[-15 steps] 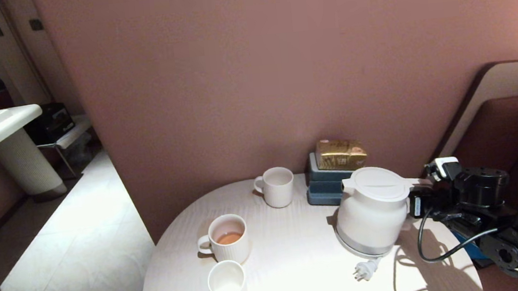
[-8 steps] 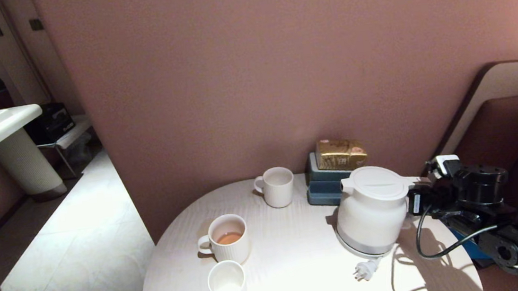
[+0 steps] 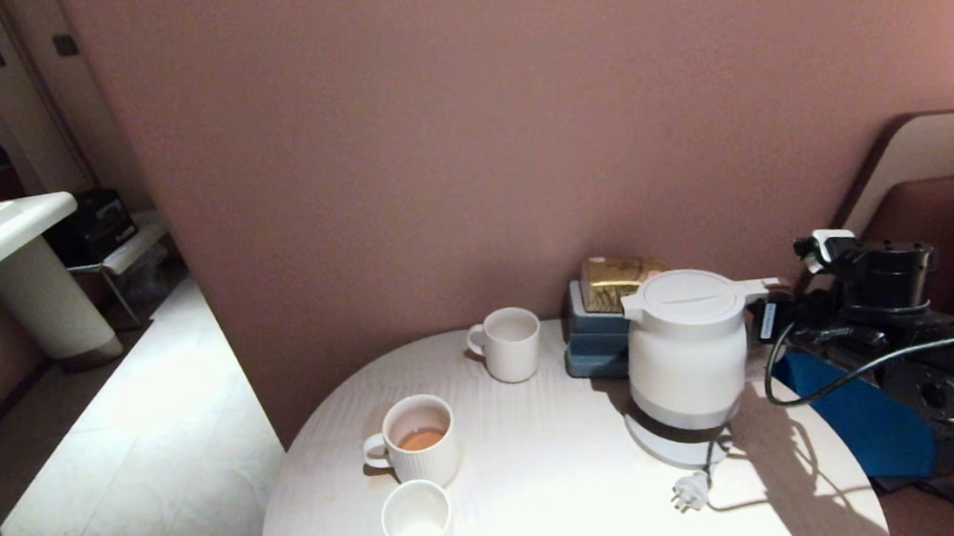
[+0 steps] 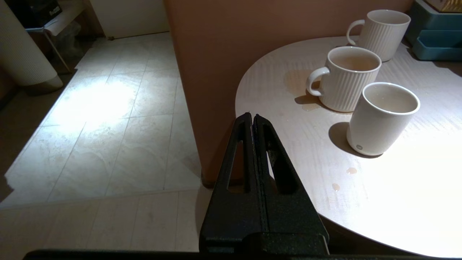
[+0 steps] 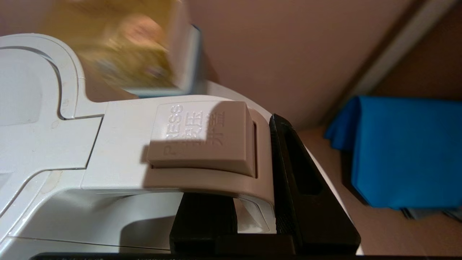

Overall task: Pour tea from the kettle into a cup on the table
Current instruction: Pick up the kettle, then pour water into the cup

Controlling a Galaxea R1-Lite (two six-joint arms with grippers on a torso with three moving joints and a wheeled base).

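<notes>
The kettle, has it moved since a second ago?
Yes. The kettle has risen off its base, now overlapping the blue box behind it.

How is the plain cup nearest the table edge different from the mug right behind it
The plain cup has smooth sides and no handle; the mug behind it is ribbed with a loop handle. The plain cup looks empty, while the mug holds orange-brown tea. The cup is also narrower. Both are white, upright, and standing on the round table.

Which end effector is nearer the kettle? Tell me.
Right. The right end effector is clamped on the kettle handle; the left end effector hangs shut off the table edge, beyond the cups.
</notes>
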